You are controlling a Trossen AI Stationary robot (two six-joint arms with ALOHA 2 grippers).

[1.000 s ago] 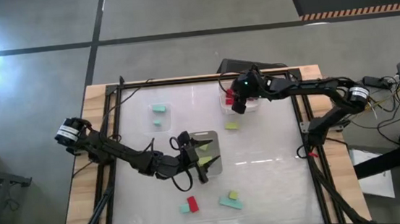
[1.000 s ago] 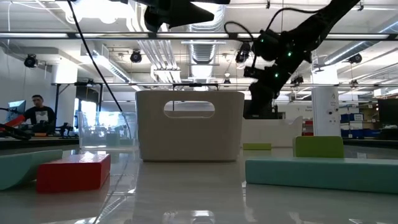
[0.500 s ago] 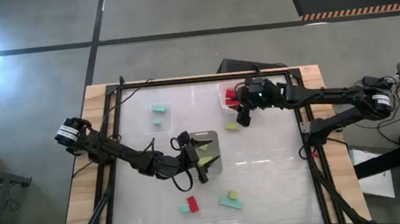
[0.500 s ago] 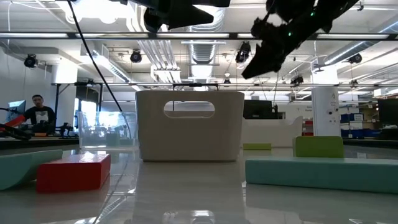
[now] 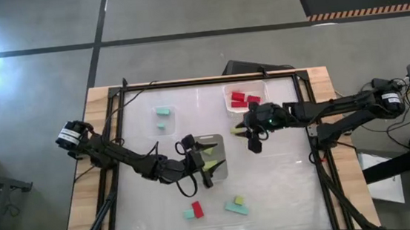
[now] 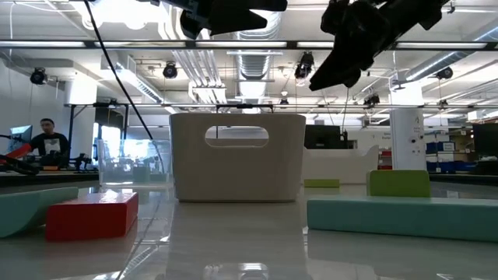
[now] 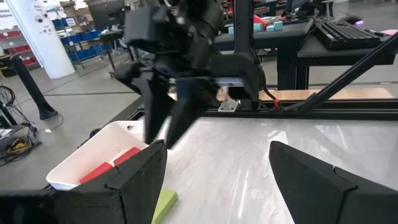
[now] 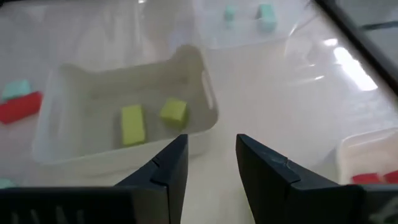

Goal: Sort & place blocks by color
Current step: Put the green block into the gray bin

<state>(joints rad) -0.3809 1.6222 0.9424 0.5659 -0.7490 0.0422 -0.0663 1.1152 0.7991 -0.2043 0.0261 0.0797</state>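
Right claw (image 5: 251, 137), fingers apart, empty, hangs beside a yellow-green block (image 5: 237, 130); only the right wrist view shows two yellow-green blocks (image 8: 132, 124) binned. Left claw (image 7: 214, 180) is parted too.

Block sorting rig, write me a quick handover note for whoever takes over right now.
Right gripper: open, empty, raised over the table just past the red tray.
Left gripper: open, empty, waiting by the middle tray.
Done: red blocks in the red tray, two yellow-green blocks in the middle tray, two teal blocks in the far-left container.
Left: a yellow-green block beside the right gripper, plus a red block and teal and yellow-green blocks near the front edge.
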